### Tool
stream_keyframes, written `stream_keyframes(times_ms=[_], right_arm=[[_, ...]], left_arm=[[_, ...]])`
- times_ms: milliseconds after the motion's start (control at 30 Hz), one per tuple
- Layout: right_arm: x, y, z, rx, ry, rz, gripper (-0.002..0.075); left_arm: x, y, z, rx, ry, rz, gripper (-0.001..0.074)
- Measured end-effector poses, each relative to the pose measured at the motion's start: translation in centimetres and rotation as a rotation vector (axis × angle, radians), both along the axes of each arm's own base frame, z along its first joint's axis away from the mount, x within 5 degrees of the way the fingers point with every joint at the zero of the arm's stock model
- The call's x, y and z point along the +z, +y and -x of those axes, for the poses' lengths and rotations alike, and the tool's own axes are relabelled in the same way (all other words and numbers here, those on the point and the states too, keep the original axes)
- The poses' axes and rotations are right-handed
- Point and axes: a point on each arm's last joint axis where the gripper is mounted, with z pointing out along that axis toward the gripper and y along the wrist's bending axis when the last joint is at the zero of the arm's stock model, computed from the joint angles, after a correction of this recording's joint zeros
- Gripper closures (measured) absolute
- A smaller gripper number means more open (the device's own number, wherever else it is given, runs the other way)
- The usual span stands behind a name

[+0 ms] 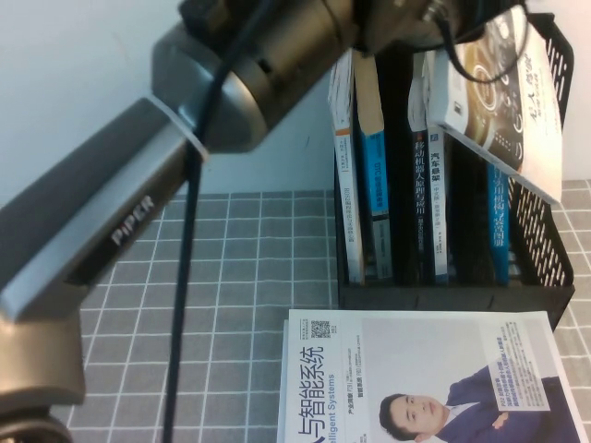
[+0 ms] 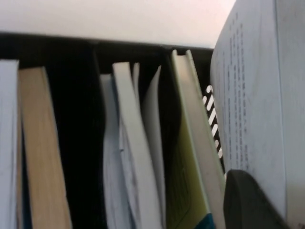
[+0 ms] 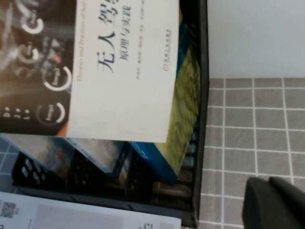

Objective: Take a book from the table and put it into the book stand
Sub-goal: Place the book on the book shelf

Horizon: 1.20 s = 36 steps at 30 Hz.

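The book [image 1: 503, 101], white with a grey-black circular machine graphic, hangs tilted above the right slot of the black book stand [image 1: 545, 231]. My left gripper [image 1: 443, 18] is at the top of the high view, shut on the book's upper edge. In the left wrist view one dark finger [image 2: 252, 205] presses on the book's printed page [image 2: 257, 95], above the stand's slots. The right wrist view shows the book's cover [image 3: 119, 62] over the stand [image 3: 202, 143]. My right gripper [image 3: 276, 205] is shut and empty over the table [image 3: 248, 129], to the right of the stand.
Several blue-spined books [image 1: 374, 185] stand upright in the stand's slots. A white book picturing a suited man [image 1: 425, 378] lies flat on the table [image 1: 259, 258] in front of the stand. My left arm [image 1: 138, 212] crosses the left side of the high view.
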Motion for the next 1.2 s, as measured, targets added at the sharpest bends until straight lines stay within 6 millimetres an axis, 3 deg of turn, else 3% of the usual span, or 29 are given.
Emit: stream_keyframes(times_ms=[300, 467, 767, 1200], right_arm=[[0.2, 0.3, 0.1, 0.041, -0.02, 0.004, 0.0729], [0.9, 0.5, 0.8, 0.035, -0.06, 0.004, 0.0729], [0.6, 0.9, 1.3, 0.101, -0.007, 0.012, 0.0729], [0.1, 1.4, 1.9, 0.168, 0.068, 0.001, 0.0728]], left_arm=[[-0.8, -3.7, 2.6, -0.028, -0.175, -0.193, 0.0636], [-2.4, -4.5, 2.3, -0.021, -0.149, -0.246, 0.0636], [-5.3, -5.9, 1.3, 0.016, -0.067, -0.225, 0.0636], [-7.2, -7.0, 0.3, 0.114, -0.002, -0.096, 0.0636]])
